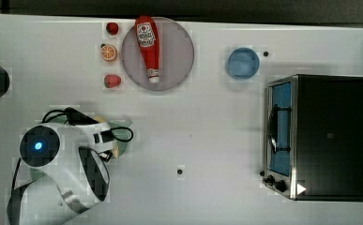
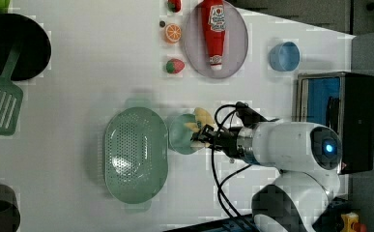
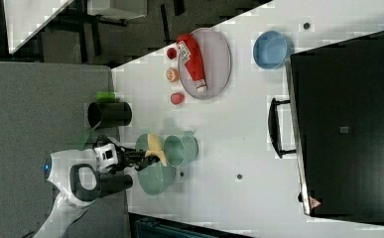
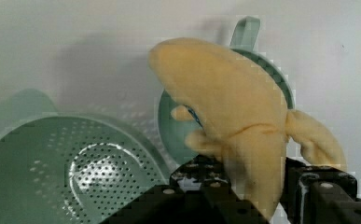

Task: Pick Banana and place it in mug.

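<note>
Claw [image 2: 200,137] grips banana [image 2: 200,122] over mug [image 2: 180,135], which stands on desk [image 2: 102,72] just beside colander [image 2: 135,153].

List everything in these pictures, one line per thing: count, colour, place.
banana: 1, pale yellow, held over the mug
mug: 1, mint green, beside the colander
colander: 1, green, mid table
plate: 1, grey, far edge in the top view
ketchup bottle: 1, red, lying on the plate
orange slice: 1, orange, beside the plate
strawberries: 2, red, either side of the orange slice
blue cup: 1, near the oven
toaster oven: 1, black
spatula: 1, green, on a black pan
dark cup: 1, table edge
gripper: 1, black, shut on the banana
</note>
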Robot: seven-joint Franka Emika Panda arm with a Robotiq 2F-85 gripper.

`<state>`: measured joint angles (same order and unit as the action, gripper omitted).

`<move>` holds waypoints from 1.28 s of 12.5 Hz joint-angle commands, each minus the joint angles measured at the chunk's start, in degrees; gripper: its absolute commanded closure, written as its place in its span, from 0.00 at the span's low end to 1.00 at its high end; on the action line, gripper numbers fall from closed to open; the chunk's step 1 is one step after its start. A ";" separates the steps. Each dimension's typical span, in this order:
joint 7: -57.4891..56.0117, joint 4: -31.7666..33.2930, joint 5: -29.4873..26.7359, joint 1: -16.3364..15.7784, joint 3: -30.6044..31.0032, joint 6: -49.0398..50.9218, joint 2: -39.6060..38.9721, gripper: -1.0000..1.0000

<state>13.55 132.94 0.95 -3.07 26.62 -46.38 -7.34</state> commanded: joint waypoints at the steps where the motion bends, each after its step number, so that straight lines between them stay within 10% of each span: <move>1: 3.85 0.19 -0.65 -0.06 -1.10 -3.95 0.56 0.47; 5: 4.07 0.53 -0.66 -0.03 -1.58 -3.86 0.43 0.00; 16: 0.92 -14.70 -0.90 2.39 -19.84 26.79 17.54 0.00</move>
<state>14.77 121.31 -0.52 -3.35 10.07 -20.58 9.91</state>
